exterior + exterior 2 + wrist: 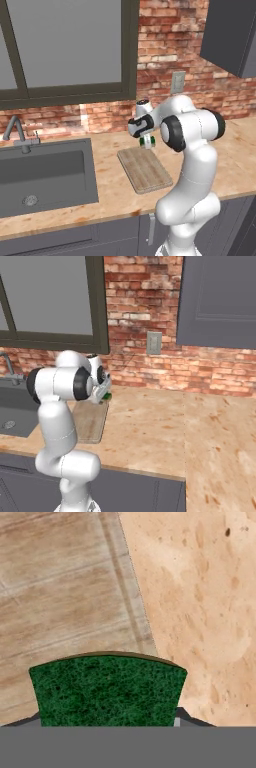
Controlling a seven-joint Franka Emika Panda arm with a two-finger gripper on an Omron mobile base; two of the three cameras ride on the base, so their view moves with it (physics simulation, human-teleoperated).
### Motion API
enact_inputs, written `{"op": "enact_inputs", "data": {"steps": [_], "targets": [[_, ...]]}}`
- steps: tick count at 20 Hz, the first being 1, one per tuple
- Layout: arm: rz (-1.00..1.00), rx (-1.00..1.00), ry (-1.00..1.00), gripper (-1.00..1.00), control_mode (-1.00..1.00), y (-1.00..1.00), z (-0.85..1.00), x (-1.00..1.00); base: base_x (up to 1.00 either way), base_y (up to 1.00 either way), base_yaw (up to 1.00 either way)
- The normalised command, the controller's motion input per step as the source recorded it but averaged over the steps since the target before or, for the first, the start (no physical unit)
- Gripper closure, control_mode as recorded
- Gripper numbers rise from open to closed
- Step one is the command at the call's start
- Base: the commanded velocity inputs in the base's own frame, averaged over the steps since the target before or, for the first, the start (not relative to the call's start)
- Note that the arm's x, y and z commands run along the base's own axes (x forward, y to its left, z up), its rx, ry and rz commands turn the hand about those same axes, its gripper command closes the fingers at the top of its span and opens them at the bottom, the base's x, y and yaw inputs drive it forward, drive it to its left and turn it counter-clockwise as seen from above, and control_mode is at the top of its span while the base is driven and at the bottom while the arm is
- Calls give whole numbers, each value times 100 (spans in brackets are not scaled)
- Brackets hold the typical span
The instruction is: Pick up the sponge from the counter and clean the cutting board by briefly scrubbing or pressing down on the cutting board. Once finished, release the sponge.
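One sponge [107,689] sits in my gripper [147,142], its dark green face filling the lower part of the hand view, pinched between my fingers so that only small dark bits of them show at its lower corners. My gripper is held wide around the sponge and carries it above the desk [110,192]. In the left base view the sponge shows as a small green patch under my hand, at the far end of the board [144,169], near the brick wall [165,45]. In the right base view it is a green speck [106,397] by my wrist, above the board's far edge [92,421]; my own arm covers much of the board there.

From the hand view, the board [60,597] lies under the left side of the sponge, grain running lengthwise, and its edge crosses beneath the sponge; bare tan desk [200,602] lies to the right. I cannot tell whether the sponge touches the board or hangs just over it.

The board lies flat on the desk, angled a little, to the right of the dark sink [45,175], apart from it. A tap [17,132] stands behind the sink, under the window [65,45]. An outlet [177,82] is on the wall behind my hand.
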Motion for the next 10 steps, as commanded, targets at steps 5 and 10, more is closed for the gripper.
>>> {"op": "enact_inputs", "data": {"steps": [5, 10], "targets": [[-3, 5, 0, 100, -100, -96, 0, -28, 0, 0, 0], [-4, 8, 0, 100, -100, -97, 0, -33, 0, 0, 0]]}}
